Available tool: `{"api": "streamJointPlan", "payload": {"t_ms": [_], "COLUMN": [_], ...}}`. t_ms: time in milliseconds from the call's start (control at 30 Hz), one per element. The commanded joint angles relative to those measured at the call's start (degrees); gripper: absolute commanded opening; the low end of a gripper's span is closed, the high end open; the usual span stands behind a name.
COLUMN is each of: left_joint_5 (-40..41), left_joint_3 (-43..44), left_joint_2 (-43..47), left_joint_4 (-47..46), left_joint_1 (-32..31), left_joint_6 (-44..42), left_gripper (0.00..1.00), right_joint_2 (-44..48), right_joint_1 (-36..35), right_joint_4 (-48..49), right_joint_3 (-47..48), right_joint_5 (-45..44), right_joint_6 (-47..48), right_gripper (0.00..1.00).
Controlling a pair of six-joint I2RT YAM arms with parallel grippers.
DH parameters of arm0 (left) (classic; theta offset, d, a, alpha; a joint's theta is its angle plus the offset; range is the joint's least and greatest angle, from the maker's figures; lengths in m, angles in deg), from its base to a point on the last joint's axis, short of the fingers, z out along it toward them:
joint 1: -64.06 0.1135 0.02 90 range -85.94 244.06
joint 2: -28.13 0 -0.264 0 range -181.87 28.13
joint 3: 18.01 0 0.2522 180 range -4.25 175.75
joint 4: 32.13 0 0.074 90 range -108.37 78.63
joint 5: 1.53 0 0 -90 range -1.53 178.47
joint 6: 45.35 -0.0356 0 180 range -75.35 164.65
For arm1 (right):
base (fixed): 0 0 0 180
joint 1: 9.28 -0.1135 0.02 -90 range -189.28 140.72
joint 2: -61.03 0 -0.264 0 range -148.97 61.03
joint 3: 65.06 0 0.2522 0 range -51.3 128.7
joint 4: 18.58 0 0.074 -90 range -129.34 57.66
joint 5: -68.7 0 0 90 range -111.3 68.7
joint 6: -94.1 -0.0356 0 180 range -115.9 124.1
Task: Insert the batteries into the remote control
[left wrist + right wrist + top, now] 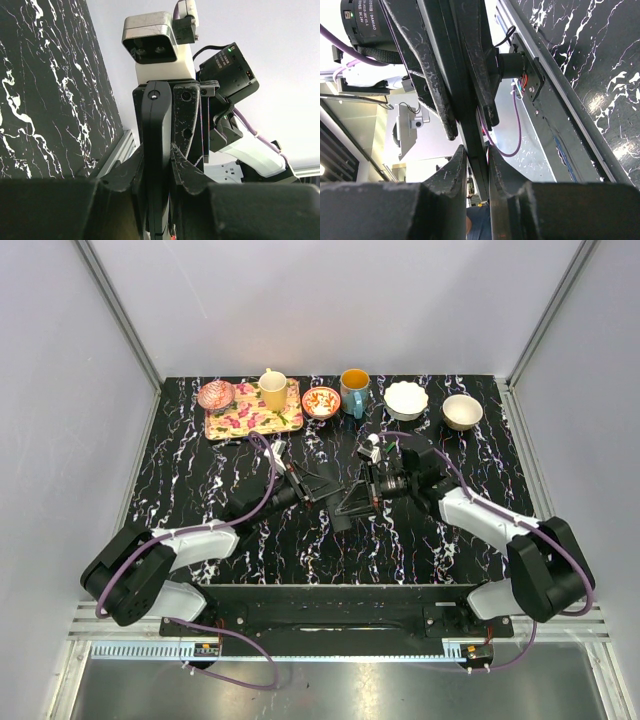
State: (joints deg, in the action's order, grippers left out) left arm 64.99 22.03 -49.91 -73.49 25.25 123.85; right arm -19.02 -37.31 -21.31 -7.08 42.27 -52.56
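Note:
The remote control [157,150] is a slim black bar held in the air between both grippers over the middle of the table. My left gripper [157,155] is shut on one end of it, a finger pressing each side. My right gripper [476,152] is shut on the other end of the same bar [451,65]. In the top view the left gripper [308,489] and right gripper [370,488] face each other, almost touching. The remote is hard to pick out there among the black fingers. No batteries show in any view.
Along the table's far edge stand a floral tray [250,418] carrying a pink bowl [215,394] and a yellow cup [272,390], a red patterned bowl [321,402], a blue mug [354,391], a white bowl [406,400] and a beige bowl [462,411].

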Motion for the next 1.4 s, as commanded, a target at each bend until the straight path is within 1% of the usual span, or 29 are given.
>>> {"api": "streamJointPlan", "payload": {"t_ms": [0,633,733,800,967,1100,1133,1233,1367], "left_joint_5": [-17.38,-17.21,-17.12,-16.25,-13.52,-12.29,-12.20,-12.20,-11.32], "left_joint_3": [1.49,0.88,0.79,0.88,1.14,2.28,2.72,3.77,3.34], "left_joint_2": [1.22,2.37,2.37,2.54,3.16,2.63,2.20,1.40,1.40], "left_joint_4": [0.00,2.03,1.94,2.20,3.26,3.26,3.52,3.87,3.70], "left_joint_1": [-7.16,-8.22,-8.22,-8.04,-6.99,-6.37,-6.37,-6.37,-6.37], "left_joint_6": [-2.82,-3.96,-4.14,-4.92,-6.51,-7.30,-7.39,-7.57,-7.30], "left_gripper": [0.00,0.00,0.00,0.00,0.00,0.00,0.00,0.00,0.00], "right_joint_2": [-2.65,-5.73,-5.56,-5.03,-2.31,-0.29,0.24,1.82,3.41], "right_joint_1": [3.86,5.88,5.88,5.88,5.80,5.80,5.71,5.71,5.79], "right_joint_4": [6.02,7.69,8.57,8.84,7.17,6.11,5.68,3.83,1.55], "right_joint_3": [5.96,11.85,11.24,10.71,8.69,7.37,6.76,6.31,6.31], "right_joint_5": [-14.97,-14.62,-13.30,-10.85,-6.54,-4.60,-4.77,-5.21,-5.30], "right_joint_6": [-2.22,-4.24,-4.33,-4.07,-2.49,-2.13,-1.79,-1.17,-0.47], "right_gripper": [0.15,0.21,0.18,0.17,0.18,0.32,0.38,0.42,0.42]}}
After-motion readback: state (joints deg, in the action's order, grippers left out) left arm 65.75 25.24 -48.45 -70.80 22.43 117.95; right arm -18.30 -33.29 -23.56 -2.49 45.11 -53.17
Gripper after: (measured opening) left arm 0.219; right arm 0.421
